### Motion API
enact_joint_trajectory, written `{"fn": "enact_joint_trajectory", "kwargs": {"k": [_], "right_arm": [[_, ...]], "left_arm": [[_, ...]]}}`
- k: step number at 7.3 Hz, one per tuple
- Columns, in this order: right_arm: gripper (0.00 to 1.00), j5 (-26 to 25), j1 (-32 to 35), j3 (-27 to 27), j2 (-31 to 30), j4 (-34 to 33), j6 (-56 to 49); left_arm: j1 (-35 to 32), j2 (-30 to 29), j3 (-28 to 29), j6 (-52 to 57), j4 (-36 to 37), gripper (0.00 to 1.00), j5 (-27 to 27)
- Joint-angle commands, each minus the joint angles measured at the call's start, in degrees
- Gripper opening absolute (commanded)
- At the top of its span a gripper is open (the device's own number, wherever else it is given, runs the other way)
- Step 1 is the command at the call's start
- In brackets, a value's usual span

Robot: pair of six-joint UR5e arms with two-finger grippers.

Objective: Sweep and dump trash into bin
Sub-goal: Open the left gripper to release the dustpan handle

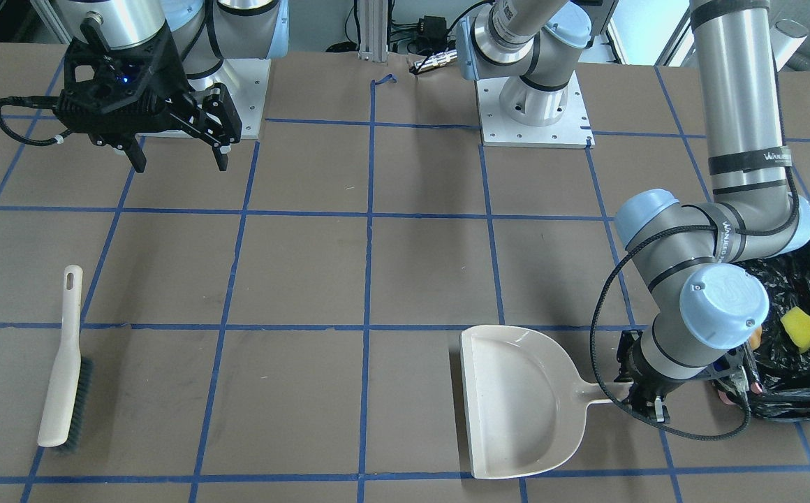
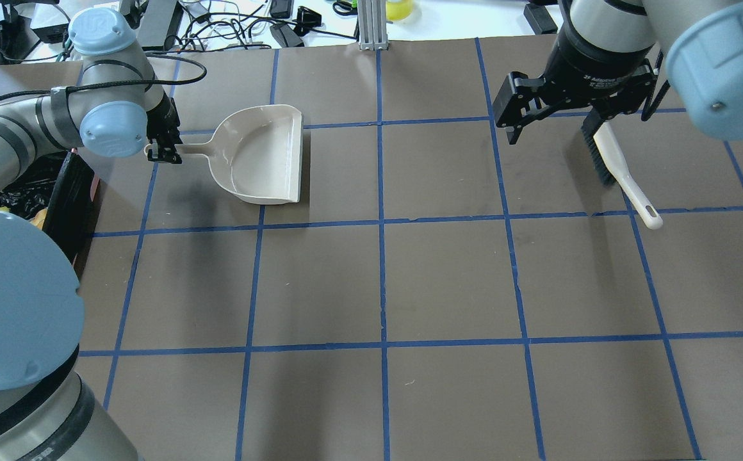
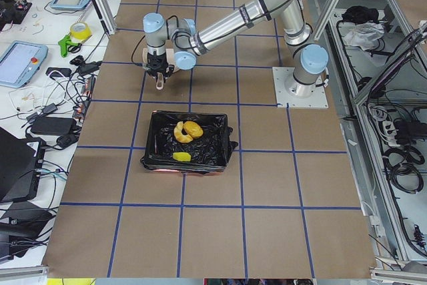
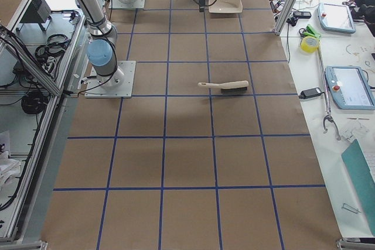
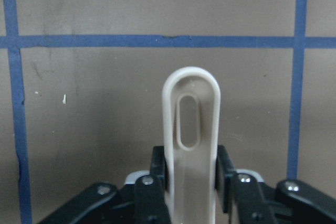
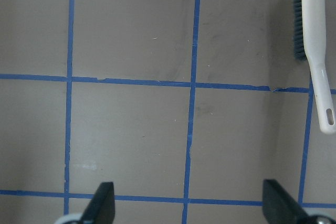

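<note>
Dustpan [image 2: 262,153], empty, is clamped by its handle in the left end effector [image 5: 191,167]; it looks like light, stiff plastic, best held there. Right end effector [image 6: 190,205] hangs spread, empty. Trash [image 3: 187,131] lies inside the bin [image 3: 155,139] on the desk [image 2: 448,275].

I see the brown desk [image 1: 293,265], gridded with blue tape [image 1: 370,279], carrying a beige dustpan [image 1: 517,398], a brush [image 1: 63,363] well apart, and the bin [image 3: 210,141].

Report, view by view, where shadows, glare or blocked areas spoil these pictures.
Overhead exterior: the left arm's blue joint cap looms large, hiding that corner; broad, faint shadows cross the table. Exterior front-facing: the bin's black bag shows small glints. Left wrist: the dustpan handle is sharp, evenly lit.
</note>
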Motion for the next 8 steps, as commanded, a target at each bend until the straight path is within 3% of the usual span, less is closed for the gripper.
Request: {"fn": "enact_joint_trajectory", "kwargs": {"k": [1,2,3,4,6,7,8], "right_arm": [[1.0,0.1,0.0,0.0,0.0,-0.4,0.0],[1.0,0.2,0.0,0.0,0.0,-0.2,0.1],[1.0,0.1,0.0,0.2,0.0,-0.3,0.1],[1.0,0.1,0.0,0.4,0.0,-0.5,0.1],[1.0,0.1,0.0,0.4,0.0,-0.4,0.1],[1.0,0.0,0.0,0.4,0.0,-0.2,0.1],[1.0,-0.1,-0.1,0.4,0.0,-0.3,0.1]], "left_arm": [[0.0,-0.8,0.8,-0.5,0.1,0.0,0.2],[0.0,-1.1,0.6,-0.7,0.1,0.0,0.1],[0.0,-1.2,0.6,-1.3,0.2,0.09,0.2],[0.0,-1.2,0.5,-1.3,0.2,0.36,0.2],[0.0,-0.7,0.3,-1.3,0.2,0.7,0.2],[0.0,0.0,0.3,-0.9,0.2,0.81,0.2],[-0.1,0.5,0.4,-1.2,0.1,0.82,0.1]]}}
